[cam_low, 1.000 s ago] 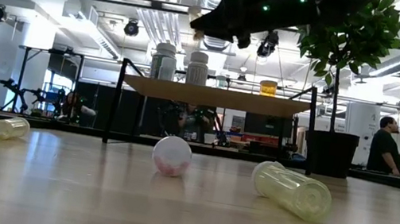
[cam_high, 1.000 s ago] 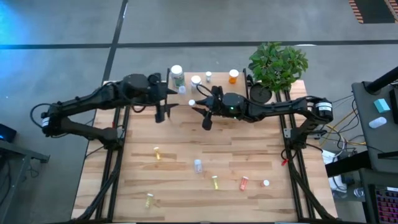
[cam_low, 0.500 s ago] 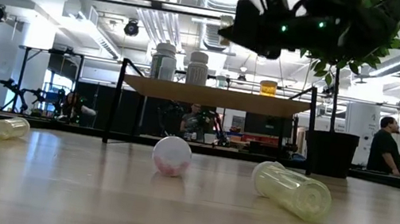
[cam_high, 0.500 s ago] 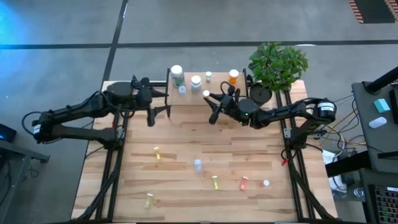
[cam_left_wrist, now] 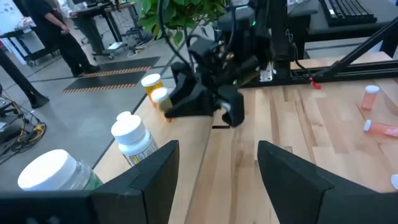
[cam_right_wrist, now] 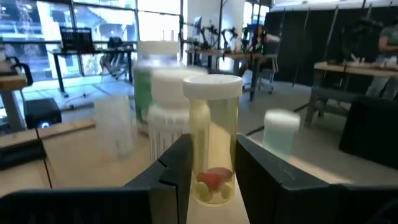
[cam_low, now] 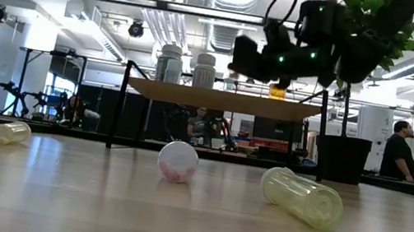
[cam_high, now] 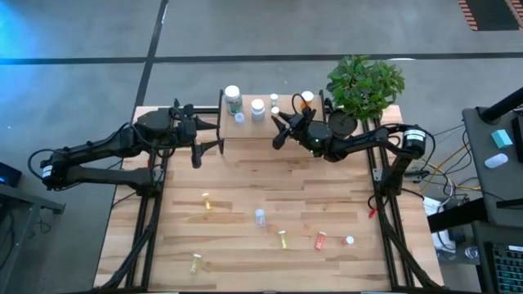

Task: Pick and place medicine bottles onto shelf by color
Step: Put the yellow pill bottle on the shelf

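My right gripper (cam_high: pixel 279 128) is over the shelf (cam_high: pixel 249 131) and is shut on a small yellowish medicine bottle (cam_right_wrist: pixel 211 137) with a white cap and a red pill inside. The same bottle (cam_left_wrist: pixel 161 99) shows beside an orange bottle (cam_left_wrist: pixel 151 83). On the shelf stand a green bottle (cam_high: pixel 233 94), a white bottle (cam_high: pixel 257 106), small vials and the orange bottle (cam_high: pixel 307 97). Several more bottles lie on the table, among them a yellow one (cam_high: pixel 206 200) and a clear one (cam_high: pixel 260 216). My left gripper (cam_high: pixel 196 152) hangs open by the shelf's left end, with nothing between its fingers. My right gripper pinches the yellowish bottle's body (cam_right_wrist: pixel 200 158), below the cap, between its two fingers. The fingers (cam_right_wrist: pixel 171 174) come about level from the table's right side. The bottle stands upright in the hold. Its base shows between the fingers, but I cannot tell whether it touches the shelf board.
A potted plant (cam_high: pixel 364 82) stands at the shelf's right end, close behind my right arm. On the near half of the table lie loose bottles: yellow (cam_low: pixel 10 132), round-ended clear (cam_low: pixel 178 161), large yellowish (cam_low: pixel 302 198). People move in the room beyond.
My right gripper has carried the yellowish bottle toward the table's far edge and down to the shelf, tipping from slanting down to about level. My left gripper has drawn back toward the table's left edge, still open.
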`<state>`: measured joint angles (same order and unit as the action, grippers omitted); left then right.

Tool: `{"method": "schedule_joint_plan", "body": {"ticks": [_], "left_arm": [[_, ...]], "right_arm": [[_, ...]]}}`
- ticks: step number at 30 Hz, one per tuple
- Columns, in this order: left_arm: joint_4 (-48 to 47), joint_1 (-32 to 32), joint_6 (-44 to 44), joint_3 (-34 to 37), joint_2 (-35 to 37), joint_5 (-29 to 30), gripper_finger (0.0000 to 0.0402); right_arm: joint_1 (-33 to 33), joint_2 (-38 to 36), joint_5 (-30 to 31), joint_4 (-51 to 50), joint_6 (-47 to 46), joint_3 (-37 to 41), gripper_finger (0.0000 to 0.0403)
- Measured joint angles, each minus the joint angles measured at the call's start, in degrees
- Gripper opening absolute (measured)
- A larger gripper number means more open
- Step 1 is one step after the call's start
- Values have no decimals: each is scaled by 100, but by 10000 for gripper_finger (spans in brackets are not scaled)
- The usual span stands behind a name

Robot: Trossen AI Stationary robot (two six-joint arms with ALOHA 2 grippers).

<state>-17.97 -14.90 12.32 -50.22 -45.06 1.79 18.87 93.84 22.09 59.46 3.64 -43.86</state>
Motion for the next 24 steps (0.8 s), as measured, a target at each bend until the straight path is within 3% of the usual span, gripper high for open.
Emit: {"method": "schedule_joint_plan", "body": {"ticks": [15, 24], "left_arm": [[-9, 0, 4, 7, -107, -7, 201], [-8, 0, 7, 21, -155, -5, 201]], "right_arm": [[352, 461, -315, 46, -442, -86, 101], [377, 464, -407, 42, -416, -114, 157]]}}
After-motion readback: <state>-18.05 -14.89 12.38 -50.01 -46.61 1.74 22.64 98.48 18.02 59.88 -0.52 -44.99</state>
